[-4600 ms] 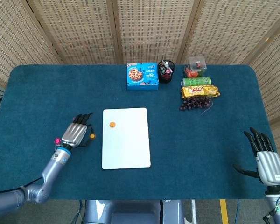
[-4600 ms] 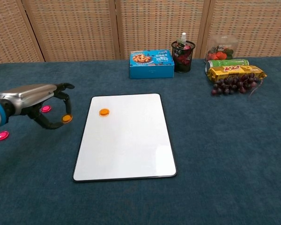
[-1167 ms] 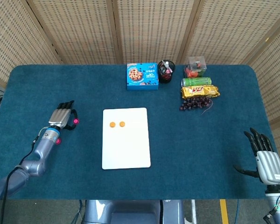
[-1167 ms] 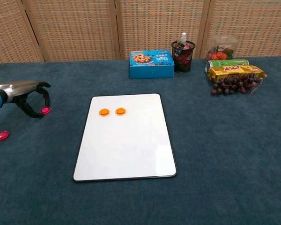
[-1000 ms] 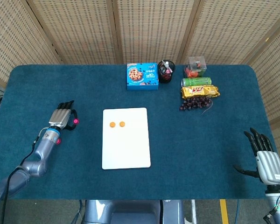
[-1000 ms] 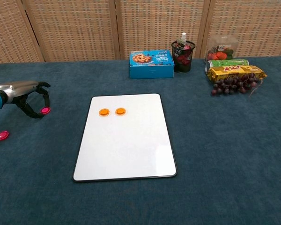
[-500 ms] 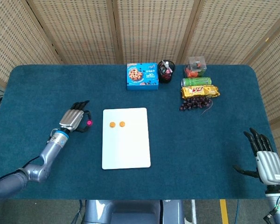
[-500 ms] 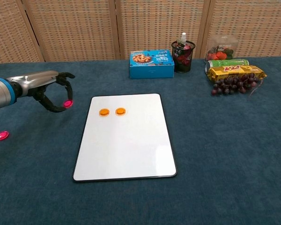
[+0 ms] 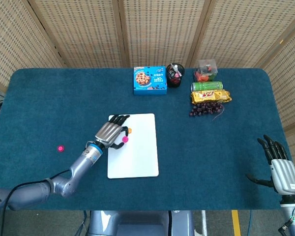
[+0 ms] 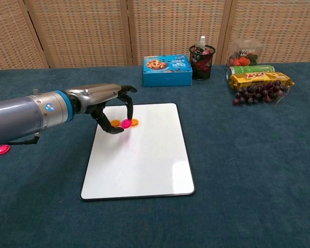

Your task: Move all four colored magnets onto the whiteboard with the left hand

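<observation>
The whiteboard [image 9: 137, 157] [image 10: 144, 160] lies flat in the middle of the blue table. My left hand [image 9: 110, 132] [image 10: 109, 106] hovers over its upper left part and pinches a pink magnet [image 9: 124, 139] [image 10: 126, 124] between thumb and fingertip. Two orange magnets lie on the board there: one [image 10: 135, 122] shows beside the pink one, the other [image 10: 114, 123] is partly hidden under the hand. A second pink magnet [image 9: 60, 148] [image 10: 2, 150] lies on the cloth far to the left. My right hand [image 9: 279, 167] hovers above the table's right front edge, fingers apart, holding nothing.
At the back stand a blue cookie box [image 9: 150, 80] [image 10: 167, 71], a black mesh cup [image 9: 175, 74] [image 10: 202, 62], a green can [image 9: 206, 86], a yellow snack pack [image 9: 210, 96], dark grapes [image 9: 205, 108] and a clear fruit container [image 9: 205, 70].
My left hand has carried the pink magnet rightward from the cloth left of the board to above the board's upper left part. The right hand has stayed still.
</observation>
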You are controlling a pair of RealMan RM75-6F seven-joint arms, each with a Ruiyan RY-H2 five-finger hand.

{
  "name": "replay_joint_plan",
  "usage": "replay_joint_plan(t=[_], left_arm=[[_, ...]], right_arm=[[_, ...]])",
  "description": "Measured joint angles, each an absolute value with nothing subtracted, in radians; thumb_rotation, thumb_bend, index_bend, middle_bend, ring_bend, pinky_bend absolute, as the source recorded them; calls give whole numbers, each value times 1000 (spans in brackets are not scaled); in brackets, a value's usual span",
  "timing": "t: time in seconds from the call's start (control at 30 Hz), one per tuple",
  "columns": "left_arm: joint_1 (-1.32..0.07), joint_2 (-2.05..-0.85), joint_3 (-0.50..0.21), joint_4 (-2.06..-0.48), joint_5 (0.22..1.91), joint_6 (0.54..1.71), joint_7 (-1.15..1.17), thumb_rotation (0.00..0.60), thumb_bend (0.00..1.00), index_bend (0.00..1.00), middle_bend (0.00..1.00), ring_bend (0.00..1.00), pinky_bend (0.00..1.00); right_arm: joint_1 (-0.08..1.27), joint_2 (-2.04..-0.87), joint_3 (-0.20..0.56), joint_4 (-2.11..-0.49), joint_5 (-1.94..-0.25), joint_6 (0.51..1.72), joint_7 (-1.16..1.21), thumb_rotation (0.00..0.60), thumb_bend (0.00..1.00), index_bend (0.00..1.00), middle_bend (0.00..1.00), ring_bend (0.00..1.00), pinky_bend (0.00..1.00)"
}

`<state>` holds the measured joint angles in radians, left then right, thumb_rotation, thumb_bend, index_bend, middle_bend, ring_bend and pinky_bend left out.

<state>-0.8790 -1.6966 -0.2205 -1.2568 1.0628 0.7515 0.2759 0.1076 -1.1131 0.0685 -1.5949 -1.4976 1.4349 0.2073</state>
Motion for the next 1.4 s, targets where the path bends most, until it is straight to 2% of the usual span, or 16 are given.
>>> replay_joint_plan(t=[0.27, 0.63, 0.7, 0.87, 1.23, 1.4], left_arm=[[-924, -1765, -226, -1182, 950, 747, 367, 600, 351, 627, 0, 0, 0], [-951, -1802, -222, -1144, 908, 734, 384, 600, 341, 625, 0, 0, 0], [-955, -1807, -221, -1140, 903, 738, 394, 600, 337, 597, 0, 0, 0], [-961, -1808, -217, -1146, 882, 745, 419, 600, 331, 402, 0, 0, 0], [-956, -1776, -202, -1184, 860, 755, 435, 600, 319, 283, 0, 0, 0], [-934, -1726, -203, -1247, 893, 778, 399, 600, 319, 273, 0, 0, 0]], right_arm=[[109, -1111, 67, -1594, -1499, 1432, 216, 600, 156, 0, 0, 0, 0], [109, -1110, 67, -1595, -1499, 1432, 217, 600, 156, 0, 0, 0, 0], [109, -1110, 67, -1594, -1499, 1432, 217, 600, 156, 0, 0, 0, 0], [109, -1110, 67, -1592, -1500, 1433, 219, 600, 156, 0, 0, 0, 0], [108, -1112, 67, -1592, -1502, 1437, 216, 600, 156, 0, 0, 0, 0], [107, -1111, 67, -1591, -1501, 1436, 220, 600, 156, 0, 0, 0, 0]])
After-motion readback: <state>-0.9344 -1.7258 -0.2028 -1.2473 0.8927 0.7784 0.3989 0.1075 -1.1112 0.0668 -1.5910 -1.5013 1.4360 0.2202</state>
